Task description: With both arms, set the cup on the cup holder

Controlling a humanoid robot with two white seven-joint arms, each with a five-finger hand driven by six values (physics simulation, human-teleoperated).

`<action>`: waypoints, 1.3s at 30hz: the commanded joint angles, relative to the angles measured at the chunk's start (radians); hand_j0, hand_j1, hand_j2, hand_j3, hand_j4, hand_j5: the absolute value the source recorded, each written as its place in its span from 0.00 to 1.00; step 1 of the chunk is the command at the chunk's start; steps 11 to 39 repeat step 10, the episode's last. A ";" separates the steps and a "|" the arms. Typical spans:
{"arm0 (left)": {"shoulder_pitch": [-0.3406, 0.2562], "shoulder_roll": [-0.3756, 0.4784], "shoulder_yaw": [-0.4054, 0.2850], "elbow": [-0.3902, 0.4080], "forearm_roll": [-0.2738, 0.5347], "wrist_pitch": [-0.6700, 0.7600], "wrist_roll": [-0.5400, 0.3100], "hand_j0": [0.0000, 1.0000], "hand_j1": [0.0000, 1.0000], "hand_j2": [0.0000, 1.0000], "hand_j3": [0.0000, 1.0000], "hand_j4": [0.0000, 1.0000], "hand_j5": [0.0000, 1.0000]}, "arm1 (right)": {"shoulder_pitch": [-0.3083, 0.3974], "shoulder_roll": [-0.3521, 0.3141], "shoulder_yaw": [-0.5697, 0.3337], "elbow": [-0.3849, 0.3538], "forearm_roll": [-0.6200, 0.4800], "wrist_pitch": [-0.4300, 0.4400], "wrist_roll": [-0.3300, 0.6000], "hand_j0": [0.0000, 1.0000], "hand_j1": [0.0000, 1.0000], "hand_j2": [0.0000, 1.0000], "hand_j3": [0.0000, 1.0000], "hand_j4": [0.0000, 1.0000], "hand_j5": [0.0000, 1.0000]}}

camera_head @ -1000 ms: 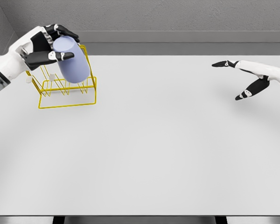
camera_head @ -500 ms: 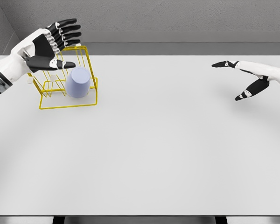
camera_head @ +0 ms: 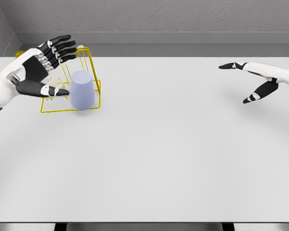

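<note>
The cup [camera_head: 82, 90] stands upside down in the yellow cup holder [camera_head: 94, 101], my left hand [camera_head: 36, 70] is spread and holds nothing beside it, so I judge the placing done and next I only draw this arm away; my right hand [camera_head: 253, 82] rests open far off.

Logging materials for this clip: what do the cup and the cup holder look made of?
Cup: smooth matte lavender, opaque with soft shading, likely plastic or ceramic; a render leaves that open. Cup holder: thin yellow rods bent into a frame, looks like painted or coated metal wire.
</note>
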State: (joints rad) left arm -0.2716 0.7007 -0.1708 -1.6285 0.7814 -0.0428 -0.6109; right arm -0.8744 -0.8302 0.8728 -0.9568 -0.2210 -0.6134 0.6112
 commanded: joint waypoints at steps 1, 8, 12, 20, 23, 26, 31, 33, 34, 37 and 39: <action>0.003 0.062 0.007 -0.051 0.009 -0.063 0.000 1.00 1.00 1.00 1.00 1.00 1.00 | 0.000 -0.001 -0.001 0.000 -0.008 0.003 0.000 1.00 1.00 1.00 1.00 1.00 1.00; 0.068 0.068 -0.006 -0.105 -0.100 -0.066 0.000 1.00 1.00 1.00 1.00 1.00 1.00 | 0.000 0.000 -0.001 -0.002 -0.008 0.003 0.000 1.00 1.00 1.00 1.00 1.00 1.00; 0.072 0.069 -0.007 -0.106 -0.123 -0.066 0.000 1.00 1.00 1.00 1.00 1.00 1.00 | 0.000 -0.001 -0.001 -0.002 -0.008 0.003 0.000 1.00 1.00 1.00 1.00 1.00 1.00; 0.072 0.069 -0.007 -0.106 -0.123 -0.066 0.000 1.00 1.00 1.00 1.00 1.00 1.00 | 0.000 -0.001 -0.001 -0.002 -0.008 0.003 0.000 1.00 1.00 1.00 1.00 1.00 1.00; 0.072 0.069 -0.007 -0.106 -0.123 -0.066 0.000 1.00 1.00 1.00 1.00 1.00 1.00 | 0.000 -0.001 -0.001 -0.002 -0.008 0.003 0.000 1.00 1.00 1.00 1.00 1.00 1.00; 0.072 0.069 -0.007 -0.106 -0.123 -0.066 0.000 1.00 1.00 1.00 1.00 1.00 1.00 | 0.000 -0.001 -0.001 -0.002 -0.008 0.003 0.000 1.00 1.00 1.00 1.00 1.00 1.00; 0.072 0.069 -0.007 -0.106 -0.123 -0.066 0.000 1.00 1.00 1.00 1.00 1.00 1.00 | 0.000 -0.001 -0.001 -0.002 -0.008 0.003 0.000 1.00 1.00 1.00 1.00 1.00 1.00; 0.072 0.069 -0.007 -0.106 -0.123 -0.066 0.000 1.00 1.00 1.00 1.00 1.00 1.00 | 0.000 -0.001 -0.001 -0.002 -0.008 0.003 0.000 1.00 1.00 1.00 1.00 1.00 1.00; 0.072 0.069 -0.007 -0.106 -0.123 -0.066 0.000 1.00 1.00 1.00 1.00 1.00 1.00 | 0.000 -0.001 -0.001 -0.002 -0.008 0.003 0.000 1.00 1.00 1.00 1.00 1.00 1.00; 0.072 0.069 -0.007 -0.106 -0.123 -0.066 0.000 1.00 1.00 1.00 1.00 1.00 1.00 | 0.000 -0.001 -0.001 -0.002 -0.008 0.003 0.000 1.00 1.00 1.00 1.00 1.00 1.00; 0.072 0.069 -0.007 -0.106 -0.123 -0.066 0.000 1.00 1.00 1.00 1.00 1.00 1.00 | 0.000 -0.001 -0.001 -0.002 -0.008 0.003 0.000 1.00 1.00 1.00 1.00 1.00 1.00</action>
